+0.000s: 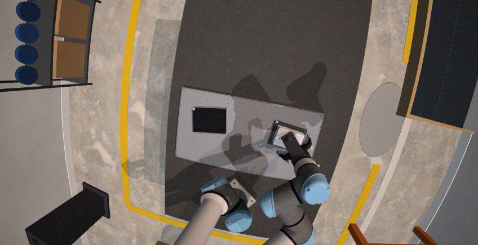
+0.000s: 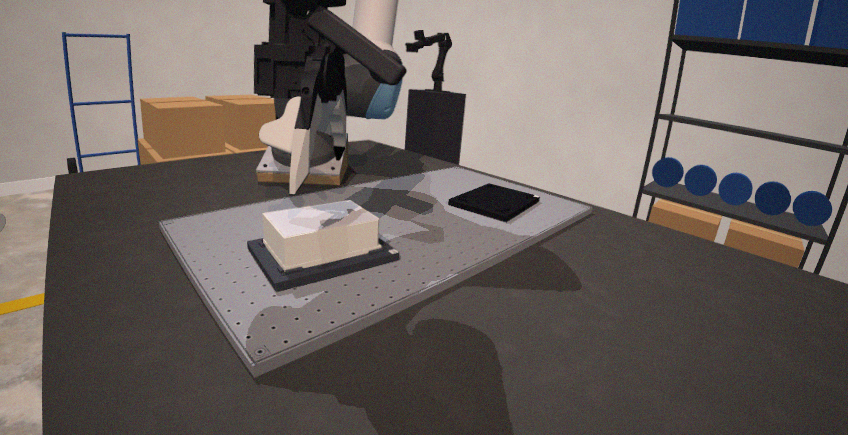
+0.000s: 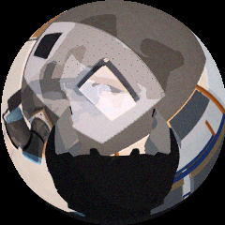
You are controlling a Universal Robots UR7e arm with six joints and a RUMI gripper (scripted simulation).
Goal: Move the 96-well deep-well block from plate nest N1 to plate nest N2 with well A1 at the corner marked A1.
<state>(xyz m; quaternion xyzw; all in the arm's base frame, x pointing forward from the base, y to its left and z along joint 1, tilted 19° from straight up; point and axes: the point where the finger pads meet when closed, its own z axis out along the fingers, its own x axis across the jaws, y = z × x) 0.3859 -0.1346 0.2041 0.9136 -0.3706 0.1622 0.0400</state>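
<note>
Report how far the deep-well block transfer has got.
Done: nothing moved yet; the cream rectangular deep-well block sits in its dark plate nest N1. In hand: the black two-jaw gripper hangs above the block, jaws fully open and holding nothing. Left: descend, grip, lift, carry it to the empty flat black nest N2 on the grey perforated plate, and seat it flat with A1 matched.

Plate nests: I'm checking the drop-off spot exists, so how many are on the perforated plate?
2. One nest sits under the white deep-well block, below the open gripper. The other nest, black and unoccupied, lies further along the perforated plate.
</note>
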